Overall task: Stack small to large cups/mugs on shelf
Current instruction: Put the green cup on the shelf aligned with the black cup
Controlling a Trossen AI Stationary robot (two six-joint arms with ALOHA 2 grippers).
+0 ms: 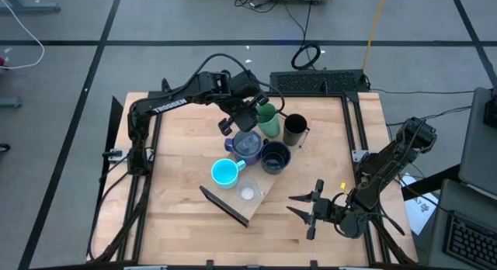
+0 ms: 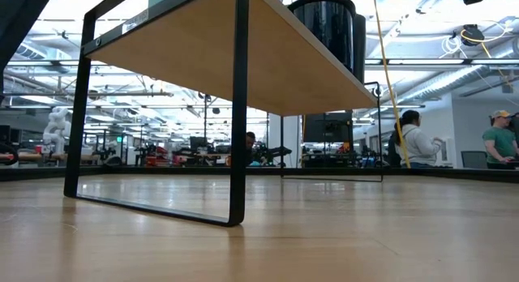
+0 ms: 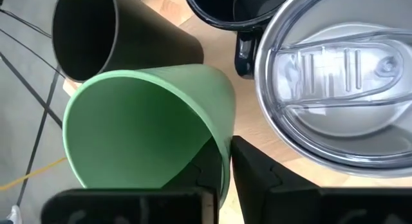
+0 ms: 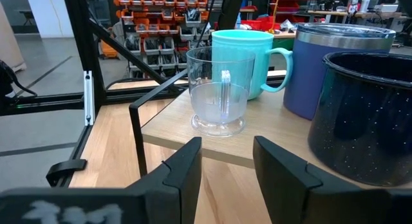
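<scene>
The shelf (image 1: 233, 206) lies slantwise mid-table and carries the cups in a row. From its near end these are a tiny clear cup (image 4: 219, 95), a cyan mug (image 1: 224, 174), a lidded blue-purple mug (image 1: 248, 144) and a wide black mug (image 1: 275, 156). At its far end are a green tumbler (image 1: 269, 122) and a tall black cup (image 1: 295, 130). My left gripper (image 1: 257, 113) is over the tumbler's rim, shut on it. My right gripper (image 4: 226, 167) stands open near the table's near right, level, pointing at the clear cup with a gap between. My left gripper has the green tumbler's rim wall (image 3: 223, 161) pinched, one finger (image 3: 201, 172) inside the mouth and the other finger (image 3: 264, 179) outside. The fingers slant down from the table's far left. The tumbler stands mouth up between the tall black cup and the lidded mug; its base is hidden.
Dark metal frame rails (image 1: 353, 122) run along the table's edges. The shelf's bracket (image 2: 238, 112) stands on the bare wood. A keyboard (image 1: 318, 82) lies beyond the far edge. People (image 2: 413, 140) are in the room behind. Open tabletop lies at the left (image 1: 175, 154).
</scene>
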